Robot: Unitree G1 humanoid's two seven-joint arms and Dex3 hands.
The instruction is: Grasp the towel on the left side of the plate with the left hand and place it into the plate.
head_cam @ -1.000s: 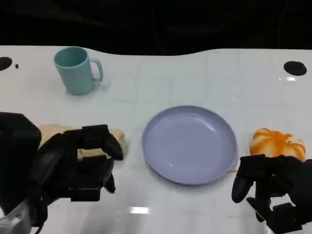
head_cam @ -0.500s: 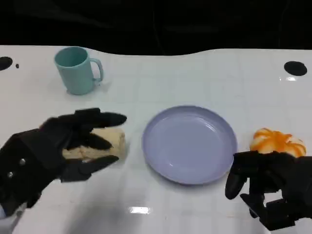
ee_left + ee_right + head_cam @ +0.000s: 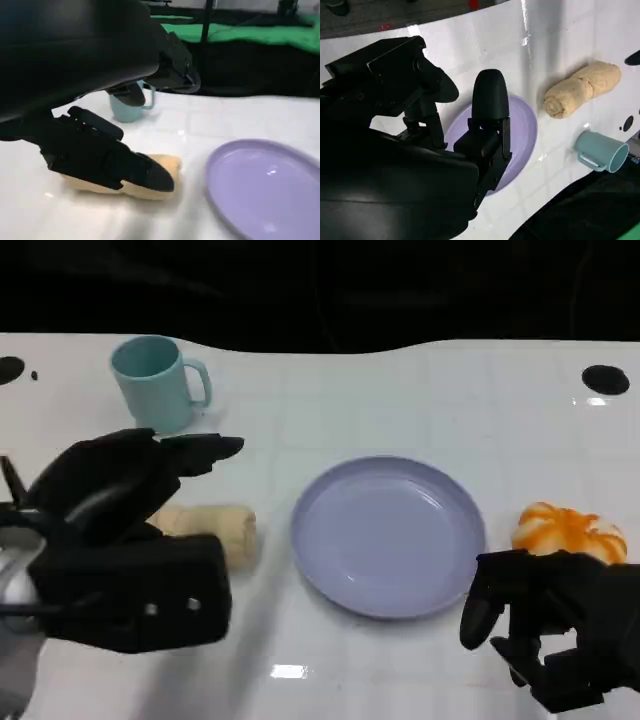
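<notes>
Both hands were seen at the near edge of the table. The left hand [image 3: 125, 540] was spread above the towel [image 3: 215, 530], fingers apart and nothing yet held; whether any finger touched the cloth could not be told. The towel, a beige roll, lay flat on the table just left of the plate [image 3: 388, 536], apart from its rim. The right hand [image 3: 555, 625] was held at the plate's near right side with fingers curled in on nothing, near an orange pumpkin [image 3: 568, 531]. A teal mug [image 3: 156, 382] stood beyond the towel, well apart from the plate. For a sound grasp, the fingers would best be lowered astride the roll's middle and closed across its width, so that it is lifted without unrolling.
</notes>
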